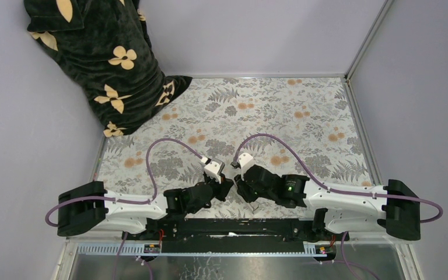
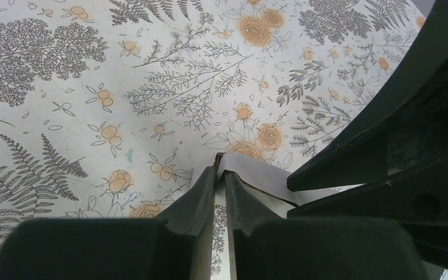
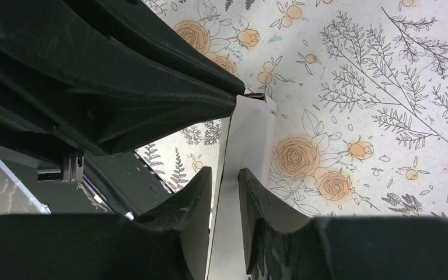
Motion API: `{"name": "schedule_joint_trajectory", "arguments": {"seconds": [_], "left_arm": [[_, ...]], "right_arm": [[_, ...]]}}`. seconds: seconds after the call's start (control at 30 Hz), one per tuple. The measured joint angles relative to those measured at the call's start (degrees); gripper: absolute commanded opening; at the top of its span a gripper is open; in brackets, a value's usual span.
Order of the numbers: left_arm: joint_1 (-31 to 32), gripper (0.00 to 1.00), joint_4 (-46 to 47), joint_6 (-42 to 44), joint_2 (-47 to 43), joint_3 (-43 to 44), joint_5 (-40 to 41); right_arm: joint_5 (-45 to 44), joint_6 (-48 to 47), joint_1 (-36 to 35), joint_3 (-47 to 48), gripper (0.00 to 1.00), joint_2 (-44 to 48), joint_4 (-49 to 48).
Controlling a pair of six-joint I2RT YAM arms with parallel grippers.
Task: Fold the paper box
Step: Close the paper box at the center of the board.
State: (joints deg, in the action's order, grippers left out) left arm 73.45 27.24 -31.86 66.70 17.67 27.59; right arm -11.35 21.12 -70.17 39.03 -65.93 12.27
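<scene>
Folding judged part done: paper box (image 3: 251,134), white card, shows creased panels but no closed square form; the flaps left to fold are hidden. Location: just beyond the middle of the base rail (image 1: 233,226), between both grippers. Right gripper (image 3: 226,171): narrowly parted, a panel loosely between its fingers. Left gripper (image 2: 219,172): a slit apart at a card edge, grip unclear. Contents: none visible.

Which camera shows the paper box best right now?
The right wrist view: the paper box shows as a long white panel running up between the fingers of the right end effector. The left wrist view catches only a folded corner; in the top external view it is almost entirely hidden.
</scene>
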Motion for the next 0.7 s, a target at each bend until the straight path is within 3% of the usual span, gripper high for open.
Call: {"name": "schedule_joint_trajectory", "arguments": {"seconds": [0.53,0.7], "left_arm": [[-0.55,0.22,10.25,4.66,5.75,-0.72,-0.15],[-0.70,0.38,14.05,4.17,4.61,-3.61,-1.07]], "right_arm": [[-1.70,0.44,-0.04,0.68,0.31,-0.61,1.01],[-2.08,1.53,-0.17,0.68,0.31,-0.48,0.98]]}}
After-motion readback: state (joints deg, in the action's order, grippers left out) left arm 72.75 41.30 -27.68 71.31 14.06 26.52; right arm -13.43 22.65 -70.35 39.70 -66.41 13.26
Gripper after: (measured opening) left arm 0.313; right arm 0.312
